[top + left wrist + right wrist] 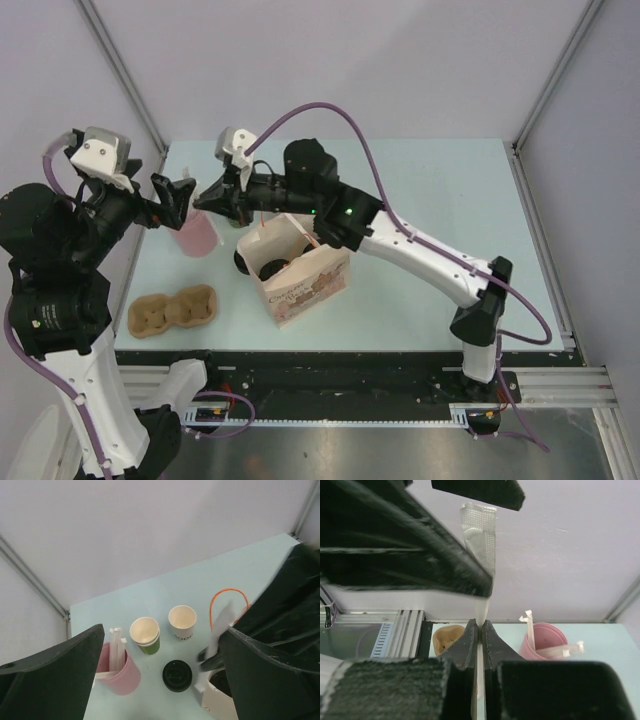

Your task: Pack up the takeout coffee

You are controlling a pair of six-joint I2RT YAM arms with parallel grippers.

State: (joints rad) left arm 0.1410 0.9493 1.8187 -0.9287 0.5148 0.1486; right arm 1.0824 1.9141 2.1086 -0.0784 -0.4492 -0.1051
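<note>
Two lidless paper cups stand side by side on the table, one green-sided (145, 636) and one white-sided with dark print (182, 622). In front of them a round black lid (177, 675) lies flat. My right gripper (480, 626) is shut on a white wrapped straw (479, 540), which also shows as the straw (220, 625) in the left wrist view. My left gripper (180, 200) stands open, its fingers either side of the straw's upper end and not gripping it. In the top view the right arm hides both cups.
A pink cup (117, 672) of white straws stands under my left gripper. The beige paper bag (305, 275) with orange handles stands open mid-table with something dark and round inside. A brown pulp cup carrier (175, 310) lies near the front left edge.
</note>
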